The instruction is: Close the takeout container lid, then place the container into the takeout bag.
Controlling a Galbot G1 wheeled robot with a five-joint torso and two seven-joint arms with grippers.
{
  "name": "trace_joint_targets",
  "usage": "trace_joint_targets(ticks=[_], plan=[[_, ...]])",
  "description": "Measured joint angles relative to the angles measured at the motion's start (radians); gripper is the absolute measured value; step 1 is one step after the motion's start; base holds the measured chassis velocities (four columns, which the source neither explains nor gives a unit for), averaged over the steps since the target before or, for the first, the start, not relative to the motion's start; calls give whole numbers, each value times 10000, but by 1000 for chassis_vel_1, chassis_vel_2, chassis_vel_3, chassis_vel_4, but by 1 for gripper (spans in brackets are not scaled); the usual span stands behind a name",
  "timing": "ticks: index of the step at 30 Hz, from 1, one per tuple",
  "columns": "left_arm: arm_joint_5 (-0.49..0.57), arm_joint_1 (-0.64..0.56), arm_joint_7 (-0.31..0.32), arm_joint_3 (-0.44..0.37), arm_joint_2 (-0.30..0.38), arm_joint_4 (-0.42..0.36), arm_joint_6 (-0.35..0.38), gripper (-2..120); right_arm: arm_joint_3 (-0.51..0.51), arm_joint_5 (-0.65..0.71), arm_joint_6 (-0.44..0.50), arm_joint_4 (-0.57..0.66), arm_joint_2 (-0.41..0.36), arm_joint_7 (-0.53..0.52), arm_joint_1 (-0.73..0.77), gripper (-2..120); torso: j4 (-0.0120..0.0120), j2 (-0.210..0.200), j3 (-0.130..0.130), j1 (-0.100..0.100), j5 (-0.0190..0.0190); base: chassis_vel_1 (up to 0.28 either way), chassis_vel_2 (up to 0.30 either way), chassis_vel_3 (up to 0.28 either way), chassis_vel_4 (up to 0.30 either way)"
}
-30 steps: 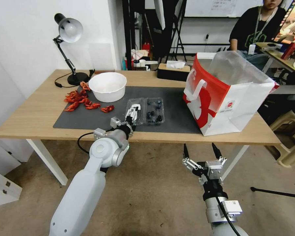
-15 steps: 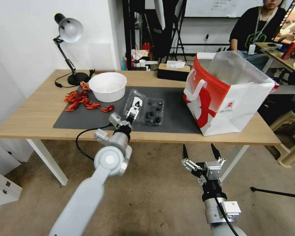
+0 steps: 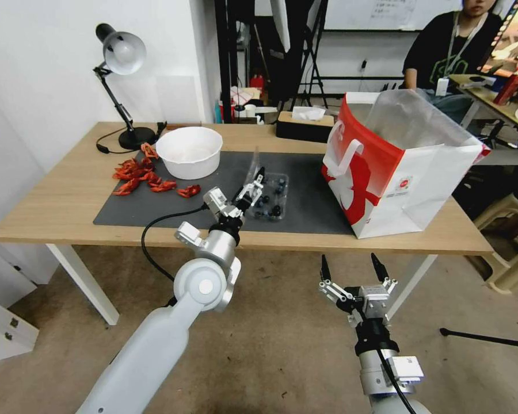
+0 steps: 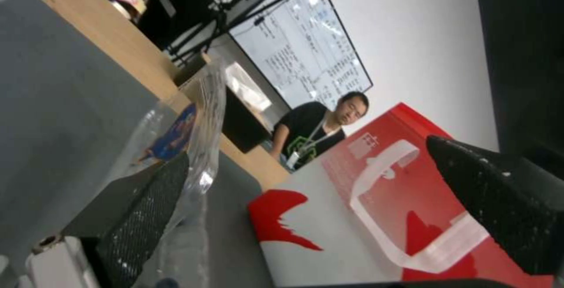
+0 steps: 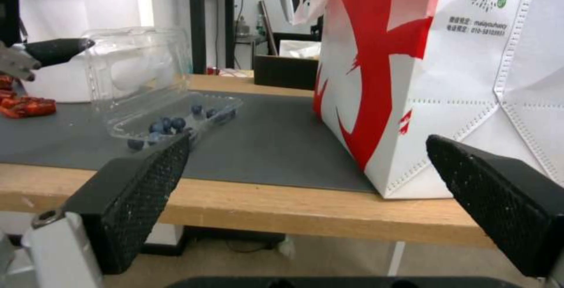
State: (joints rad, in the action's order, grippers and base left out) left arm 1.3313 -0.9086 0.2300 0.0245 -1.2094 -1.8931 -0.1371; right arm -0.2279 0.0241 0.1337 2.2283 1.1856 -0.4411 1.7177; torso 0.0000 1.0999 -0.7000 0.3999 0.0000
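The takeout container [image 3: 270, 198] is a small clear clamshell with blueberries, lying on the dark mat [image 3: 311, 172]. Its lid [image 3: 253, 165] stands nearly upright on the hinge. My left gripper [image 3: 253, 185] is open and pressed against the lid's outer face. In the left wrist view the lid [image 4: 202, 112] leans on one finger [image 4: 147, 208]. The takeout bag [image 3: 397, 167], red and white, stands open to the right of the container. My right gripper [image 3: 354, 265] is held open in front of the table's front edge. Its wrist view shows the container [image 5: 176, 120], the lid [image 5: 138, 65] and the bag [image 5: 423, 59].
A round white bowl [image 3: 189, 150] and red food scraps [image 3: 141, 175] lie left of the container. A desk lamp [image 3: 121, 57] stands at the back left and a brown tissue box [image 3: 304, 123] at the back. The table's front edge [image 3: 242, 238] is near the left arm.
My left gripper has moved right and up, swinging the lid from lying flat open to nearly upright. The right arm has stayed put.
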Motion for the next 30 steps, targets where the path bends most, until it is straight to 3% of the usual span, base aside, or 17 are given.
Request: trace_joint_targets(ticks=[5,18,22,25,30], plan=[[511,220,82,128,-23,54,80,100,-18,-35,9,-33,33,4,11,100,0,0,0,1,0,0,0,0,0],[3105,988,1402,248,-532,375,376,94,-169,-46,38,-117,77,9,65,100,-1,1,0,0,0,0,0,0,0],[3540,1120,1664,224,-693,660,384,86,-180,-46,59,-163,77,9,46,100,-1,1,0,1,0,0,0,0,0],[3871,1206,1935,164,-866,972,385,72,-178,-41,76,-202,81,8,30,100,0,2,0,1,0,0,0,0,0],[3976,1217,2185,192,-993,1174,392,58,-177,-6,84,-208,66,7,7,100,0,1,0,1,0,0,0,0,0]])
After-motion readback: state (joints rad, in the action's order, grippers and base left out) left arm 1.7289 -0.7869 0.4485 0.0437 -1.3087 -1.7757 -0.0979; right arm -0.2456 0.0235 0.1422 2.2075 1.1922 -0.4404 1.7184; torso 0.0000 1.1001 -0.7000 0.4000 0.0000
